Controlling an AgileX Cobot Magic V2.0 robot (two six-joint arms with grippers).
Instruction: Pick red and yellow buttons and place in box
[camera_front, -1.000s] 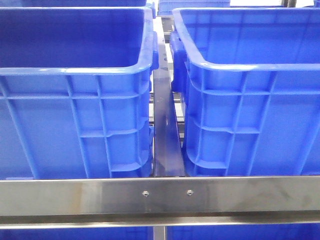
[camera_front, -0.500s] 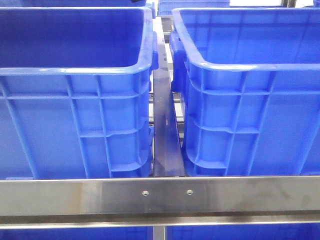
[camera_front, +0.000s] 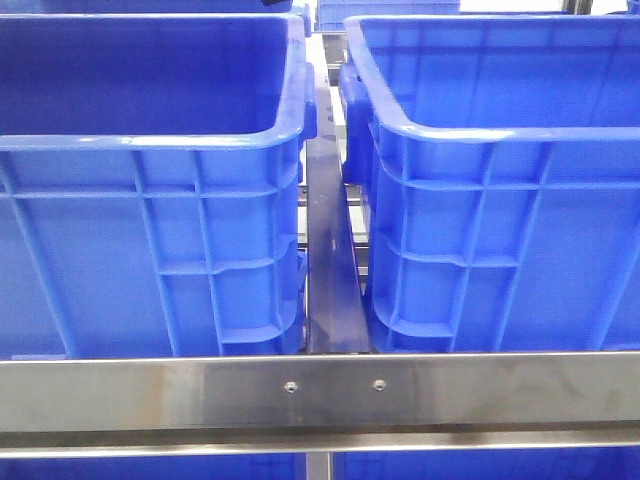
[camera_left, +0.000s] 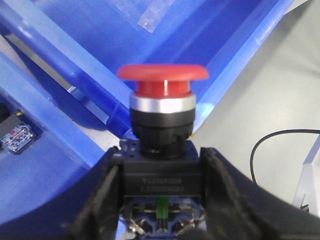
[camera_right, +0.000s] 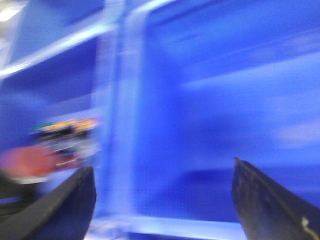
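Industrial or workshop sorting station. Indicators: two large blue plastic crates (camera_front: 150, 240) with ribbed walls stand side by side on a bare stainless-steel frame (camera_front: 320, 395) fastened with screws; further blue crates (camera_front: 380, 10) stand behind.

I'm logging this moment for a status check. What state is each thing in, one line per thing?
Red button: held upright by its black base, above a blue crate.
Left hand: shut on the red button.
Right hand: open, empty; view blurred.
Left crate: upright, open top; contents hidden in the front view.
Right crate: upright, open top; contents hidden too.
Yellow button: not clearly seen.
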